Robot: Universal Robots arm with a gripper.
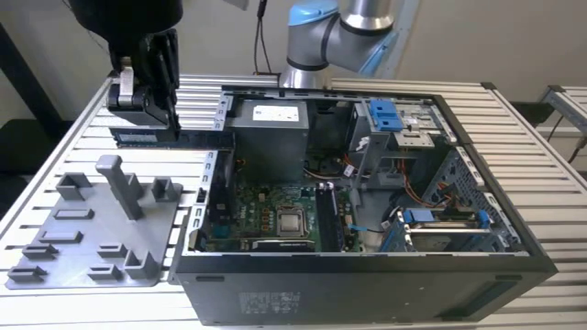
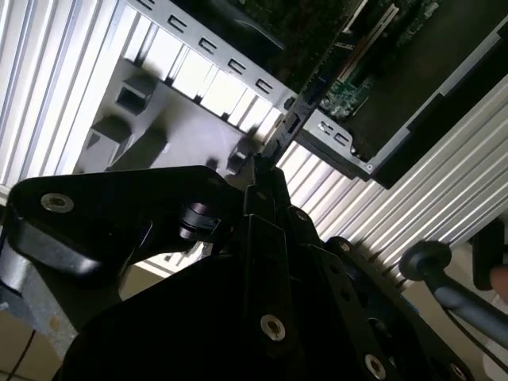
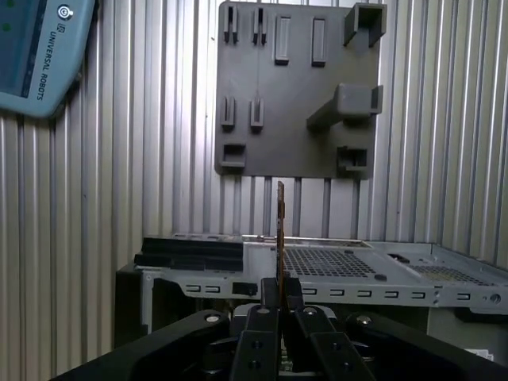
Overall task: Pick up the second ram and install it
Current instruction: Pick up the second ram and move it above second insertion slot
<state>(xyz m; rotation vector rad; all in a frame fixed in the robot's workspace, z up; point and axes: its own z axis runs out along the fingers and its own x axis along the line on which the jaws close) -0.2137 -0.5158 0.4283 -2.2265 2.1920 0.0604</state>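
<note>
Slatted aluminium table (image 1: 541, 172) carries an open computer case (image 1: 367, 292), with a grey fixture tray (image 1: 82, 237) against the case's side wall on the exterior view's left. Off the case's far corner on that same side, above the table, hangs the gripper (image 1: 145, 113). The exterior view shows a ram stick in the grip. In the first wrist view the fingers (image 3: 270, 292) are clamped on the second ram (image 3: 280, 226), seen edge-on outside the case, higher than the tray
</note>
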